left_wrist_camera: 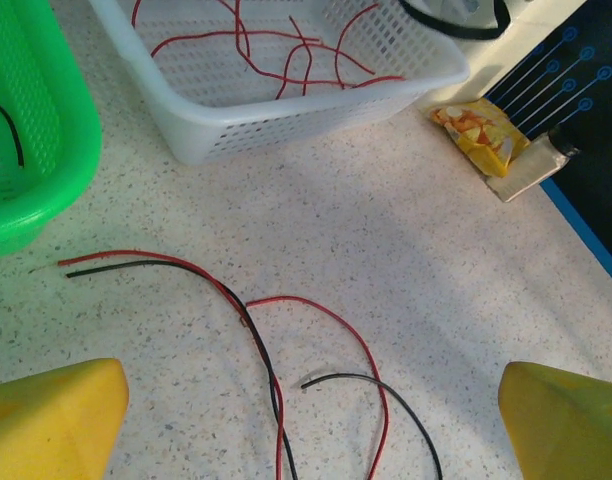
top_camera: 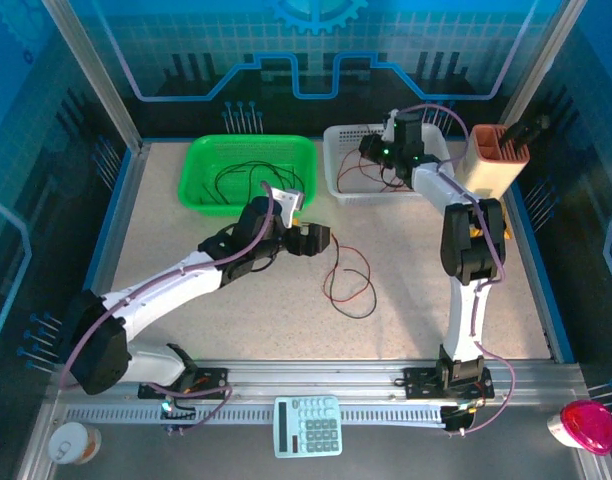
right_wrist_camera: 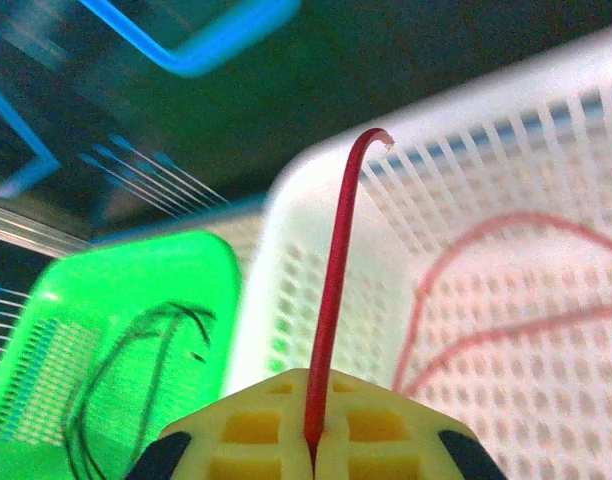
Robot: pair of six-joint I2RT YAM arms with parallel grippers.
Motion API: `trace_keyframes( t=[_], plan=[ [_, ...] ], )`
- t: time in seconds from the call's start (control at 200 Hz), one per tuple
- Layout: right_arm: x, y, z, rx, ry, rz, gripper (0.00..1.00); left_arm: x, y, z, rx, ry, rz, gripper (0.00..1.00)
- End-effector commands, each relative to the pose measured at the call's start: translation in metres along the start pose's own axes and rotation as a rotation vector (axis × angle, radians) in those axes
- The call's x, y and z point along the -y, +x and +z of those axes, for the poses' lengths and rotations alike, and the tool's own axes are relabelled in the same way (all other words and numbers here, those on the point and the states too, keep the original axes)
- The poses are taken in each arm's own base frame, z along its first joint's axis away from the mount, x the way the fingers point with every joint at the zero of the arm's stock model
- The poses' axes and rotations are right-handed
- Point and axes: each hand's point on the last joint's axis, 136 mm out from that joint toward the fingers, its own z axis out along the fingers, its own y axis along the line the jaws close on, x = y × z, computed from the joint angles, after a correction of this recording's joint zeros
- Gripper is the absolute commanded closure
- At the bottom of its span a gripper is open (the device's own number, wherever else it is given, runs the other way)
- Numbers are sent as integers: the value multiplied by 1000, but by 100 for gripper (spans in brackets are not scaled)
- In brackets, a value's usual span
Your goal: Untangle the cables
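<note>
left wrist view: red and black cables [left_wrist_camera: 258, 342] are lying crossed on the table [left_wrist_camera: 386, 230], between the spread jaws of the left gripper [left_wrist_camera: 306, 415]. the right gripper [right_wrist_camera: 313, 455] is pinching a red cable [right_wrist_camera: 330, 300] over the white basket [right_wrist_camera: 291, 260], beside the green basket [right_wrist_camera: 136, 290].

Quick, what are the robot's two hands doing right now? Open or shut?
Left gripper: open, holding nothing.
Right gripper: shut on a red cable.
</note>
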Motion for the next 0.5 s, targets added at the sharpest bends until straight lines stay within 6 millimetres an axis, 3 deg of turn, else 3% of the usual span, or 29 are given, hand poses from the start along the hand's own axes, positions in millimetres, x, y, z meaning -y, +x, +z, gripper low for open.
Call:
trace_keyframes(
  t=[0.0, 0.04, 0.08, 0.2, 0.355, 0.495],
  plan=[
    [10, 14, -4, -43, 61, 26, 83, -2, -8, 1, -5, -22, -6, 4],
    [14, 14, -8, -53, 84, 29, 62, -3, -7, 1, -10, -31, -6, 3],
    [16, 12, -14, -57, 99, 29, 48, -6, -7, 2, -16, -45, -6, 3],
    [7, -7, -38, -34, 112, -2, 24, -14, -3, 6, -45, -91, -11, 3],
    [-24, -40, -77, 20, 66, -46, 17, -27, 10, 15, -107, -159, -19, 3],
    [-53, -51, -108, 51, -4, -54, 17, -37, 27, 26, -182, -204, -16, 4]
  ],
)
